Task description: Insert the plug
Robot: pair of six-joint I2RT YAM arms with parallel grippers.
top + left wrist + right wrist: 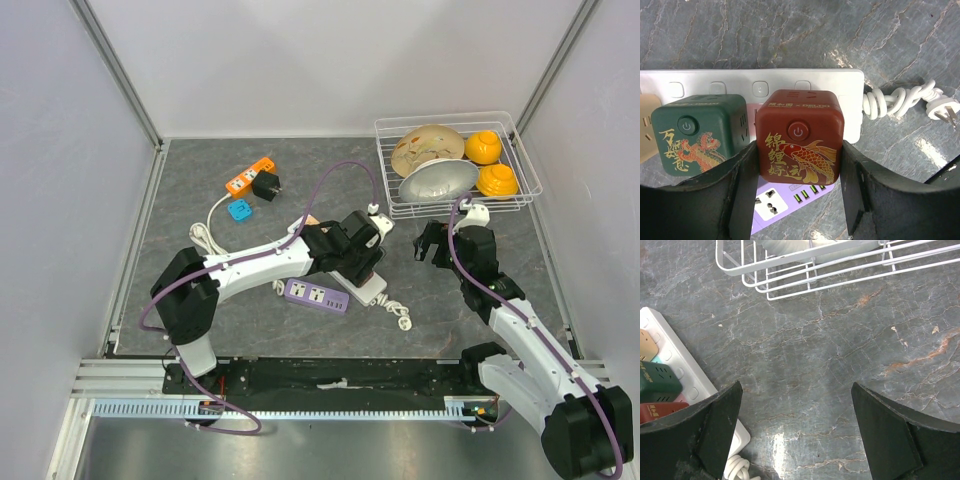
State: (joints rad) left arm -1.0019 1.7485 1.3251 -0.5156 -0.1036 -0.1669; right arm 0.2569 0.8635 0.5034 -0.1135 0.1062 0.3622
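on the white power strip (765,82) sits the red cube plug (799,112), just beside a green cube (700,130). the left gripper (799,165) has its 2 fingers (740,190) against the red cube's 2 sides, so it looks like it is holding it. the right gripper (795,395) is spread wide with nothing in it, over bare table near the wire basket (790,270). the red cube looks hard and smooth, like shiny plastic. i think it is light but could slip. the 2 flat sides are the best place to hold it. it should be pushed straight down so the pins do not bend. the pins under the cube are hidden, so i cannot tell if they are all the way in. the fingers press the cube's sides. a purple strip (771,206) is half hidden behind them. from the top camera the arm hides the cube.
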